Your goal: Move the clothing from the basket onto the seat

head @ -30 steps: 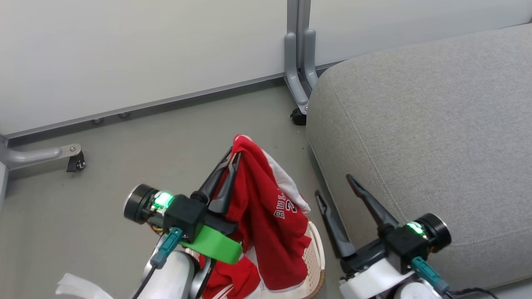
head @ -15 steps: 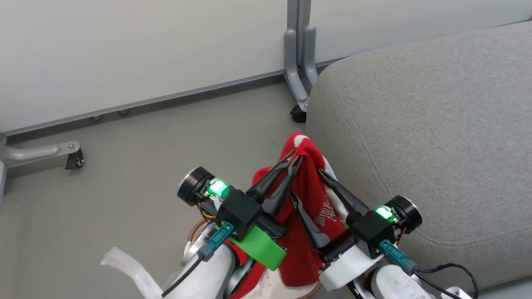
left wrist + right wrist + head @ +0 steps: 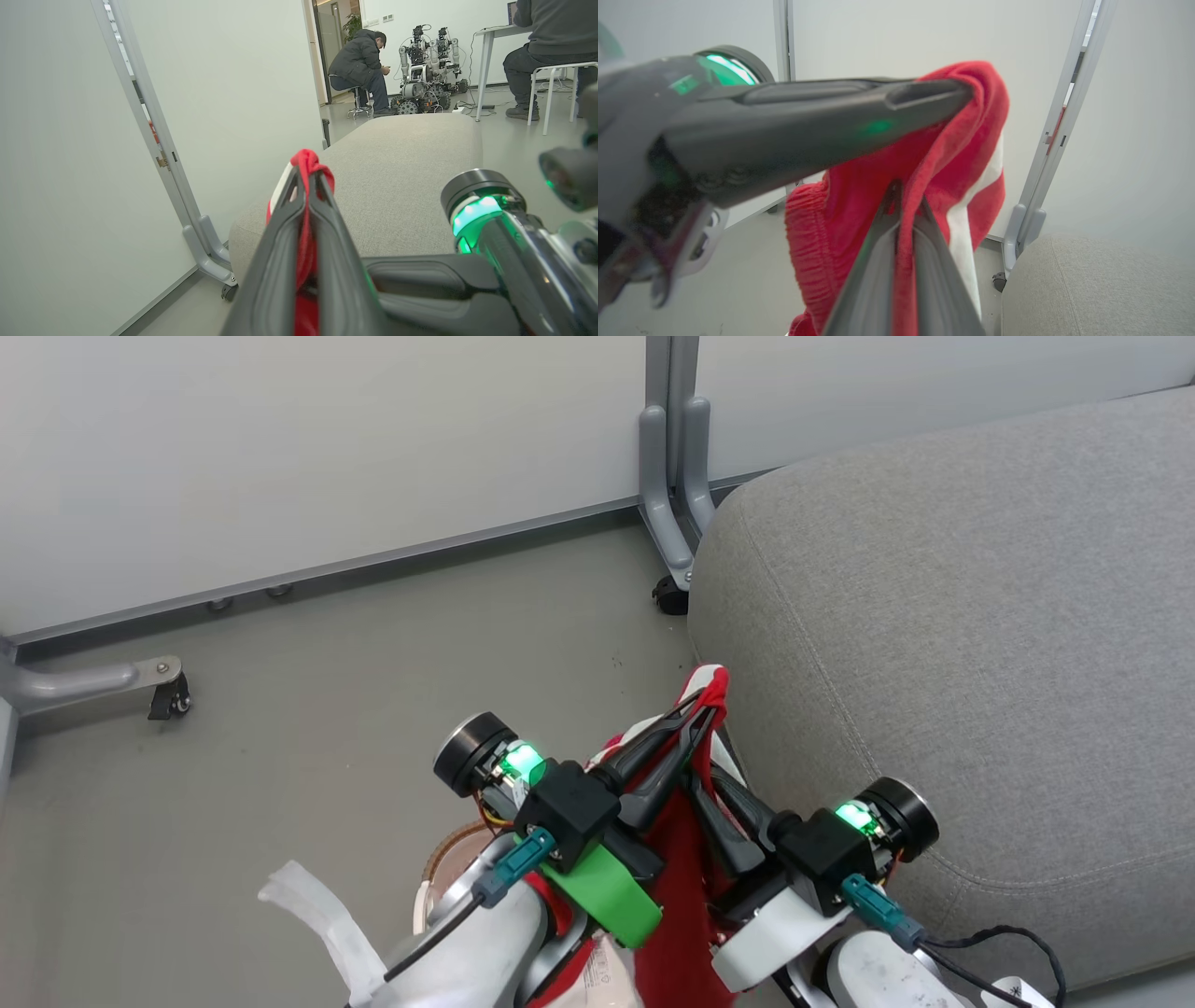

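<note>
Pinching the red garment (image 3: 684, 896) in left gripper (image 3: 308, 171) and right gripper (image 3: 906, 198) alike, long axis hanging down; grey seat cushion (image 3: 934, 616) just rightward, seemingly nearest the right gripper.

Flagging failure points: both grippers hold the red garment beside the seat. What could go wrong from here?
1. The red garment hangs beside the seat, not over it; letting go now would probably drop it into the basket below.
2. The left gripper and right gripper pinch it close together, so their fingers could collide while moving.
</note>
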Available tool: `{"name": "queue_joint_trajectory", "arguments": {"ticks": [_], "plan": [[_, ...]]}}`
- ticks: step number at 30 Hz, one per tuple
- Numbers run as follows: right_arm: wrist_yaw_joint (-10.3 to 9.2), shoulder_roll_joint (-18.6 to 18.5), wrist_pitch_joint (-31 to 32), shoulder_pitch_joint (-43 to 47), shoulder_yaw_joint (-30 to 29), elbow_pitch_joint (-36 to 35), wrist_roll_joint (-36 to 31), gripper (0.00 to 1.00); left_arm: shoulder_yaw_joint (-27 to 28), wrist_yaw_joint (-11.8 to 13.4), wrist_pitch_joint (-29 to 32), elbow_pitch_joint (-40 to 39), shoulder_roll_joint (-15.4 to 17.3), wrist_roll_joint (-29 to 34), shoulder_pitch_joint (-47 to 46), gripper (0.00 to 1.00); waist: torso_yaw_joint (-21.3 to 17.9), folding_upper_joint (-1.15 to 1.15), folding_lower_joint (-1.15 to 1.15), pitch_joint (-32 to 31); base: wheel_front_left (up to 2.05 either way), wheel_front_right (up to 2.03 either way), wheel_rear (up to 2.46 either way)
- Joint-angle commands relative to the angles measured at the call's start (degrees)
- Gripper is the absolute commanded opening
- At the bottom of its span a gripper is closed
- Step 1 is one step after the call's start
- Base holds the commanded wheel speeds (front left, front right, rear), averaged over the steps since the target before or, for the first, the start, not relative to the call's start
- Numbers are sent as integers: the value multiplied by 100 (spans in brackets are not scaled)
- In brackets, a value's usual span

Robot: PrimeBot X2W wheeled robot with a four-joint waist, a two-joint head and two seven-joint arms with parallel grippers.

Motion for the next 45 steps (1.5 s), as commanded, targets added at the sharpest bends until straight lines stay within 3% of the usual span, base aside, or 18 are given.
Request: {"name": "queue_joint_trajectory", "arguments": {"ticks": [1,6,7,8,9,10,21,34,45], "plan": [[0,-9,-18,-29,-15,17,24,0,14,-18,0,28,52,-57,-93,0,0,0,0,-2,0,0,0],[0,-10,-18,30,-126,-26,13,0,112,39,0,91,73,-97,-19,0,45,0,0,8,0,0,0],[0,-10,-18,46,-151,-37,10,0,123,43,1,109,82,-106,14,4,58,0,0,9,0,0,0],[0,-10,-18,68,-187,-52,8,0,146,56,0,120,92,-118,52,20,76,0,0,12,0,0,0],[0,-10,-18,82,-219,-75,6,0,174,72,0,115,95,-128,73,52,89,0,0,14,0,0,0],[0,-10,-18,101,-258,-100,-8,0,210,92,0,130,105,-141,112,100,108,0,0,17,0,0,0],[0,-10,-18,132,-505,-191,-54,0,796,379,0,36,171,-178,593,100,218,0,0,41,0,0,0],[0,-11,-18,478,-872,-538,-26,0,2178,795,3,-415,146,-208,1788,100,400,0,0,48,0,0,0],[0,-10,-18,597,-931,-891,98,0,2895,757,3,-596,40,267,2480,100,407,0,0,79,0,0,0]]}}
